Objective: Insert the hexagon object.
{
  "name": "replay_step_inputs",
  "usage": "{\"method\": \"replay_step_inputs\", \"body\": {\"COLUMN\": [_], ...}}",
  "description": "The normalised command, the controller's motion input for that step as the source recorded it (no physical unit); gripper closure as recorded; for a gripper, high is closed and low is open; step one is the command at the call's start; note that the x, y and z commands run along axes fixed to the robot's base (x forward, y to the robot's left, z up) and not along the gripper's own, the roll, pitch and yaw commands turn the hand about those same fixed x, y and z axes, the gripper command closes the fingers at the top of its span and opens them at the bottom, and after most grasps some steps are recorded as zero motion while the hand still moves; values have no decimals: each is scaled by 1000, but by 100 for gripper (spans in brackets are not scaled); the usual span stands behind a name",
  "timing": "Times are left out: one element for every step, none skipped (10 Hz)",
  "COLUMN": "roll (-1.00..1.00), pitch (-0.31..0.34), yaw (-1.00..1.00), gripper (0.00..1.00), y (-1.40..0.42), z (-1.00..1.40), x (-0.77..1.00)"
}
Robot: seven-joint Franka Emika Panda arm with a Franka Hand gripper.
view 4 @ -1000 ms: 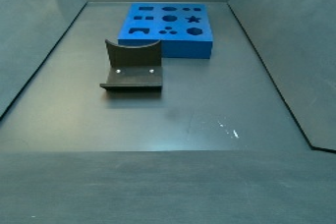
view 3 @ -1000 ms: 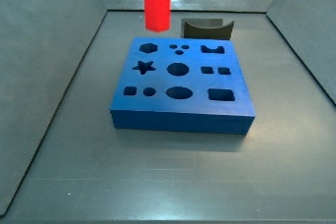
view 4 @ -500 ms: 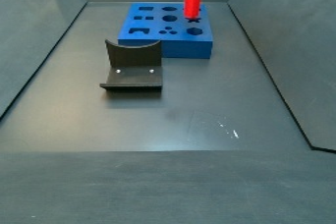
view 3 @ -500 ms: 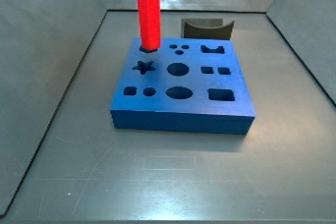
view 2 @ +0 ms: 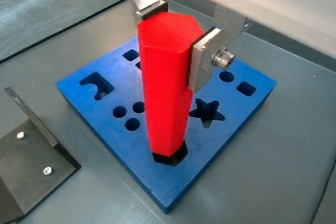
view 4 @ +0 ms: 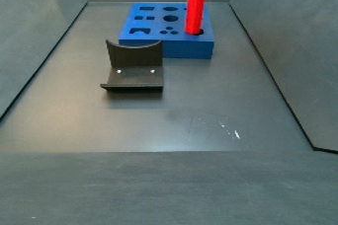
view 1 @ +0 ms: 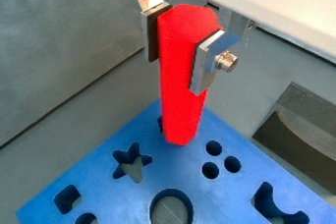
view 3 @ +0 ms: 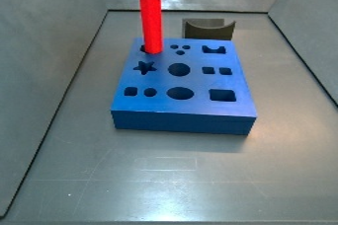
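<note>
My gripper point(view 1: 182, 43) is shut on the hexagon object point(view 1: 179, 81), a long bright red prism held upright by its top end. It also shows between the fingers in a wrist view point(view 2: 168, 90). Its lower end meets a dark hole near a corner of the blue block point(view 2: 125, 149) and is still over its edge, not inside it. In both side views the rod point(view 3: 149, 12) point(view 4: 196, 2) stands upright on the block point(view 3: 185, 120) point(view 4: 165, 49). The gripper itself is mostly above the top edge of both side views.
The dark fixture point(view 4: 132, 69) stands on the floor beside the block. It also shows behind the block in a side view point(view 3: 209, 29) and in both wrist views point(view 2: 27, 169) point(view 1: 296, 130). Grey walls enclose the floor.
The red rod has come down from high above the block until its lower end reaches the corner hole. The block and fixture have not moved.
</note>
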Motion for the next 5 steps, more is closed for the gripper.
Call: {"method": "replay_step_inputs", "body": {"roll": [33, 0, -41, -61, -14], "pitch": [-19, -130, -167, -191, -166], "yaw": [0, -74, -120, -211, -180], "gripper": [100, 100, 100, 100, 100], "y": [126, 194, 151, 49, 37], "z": [-197, -374, -446, -654, -849], "x": [-380, -477, -377, -40, 23]}}
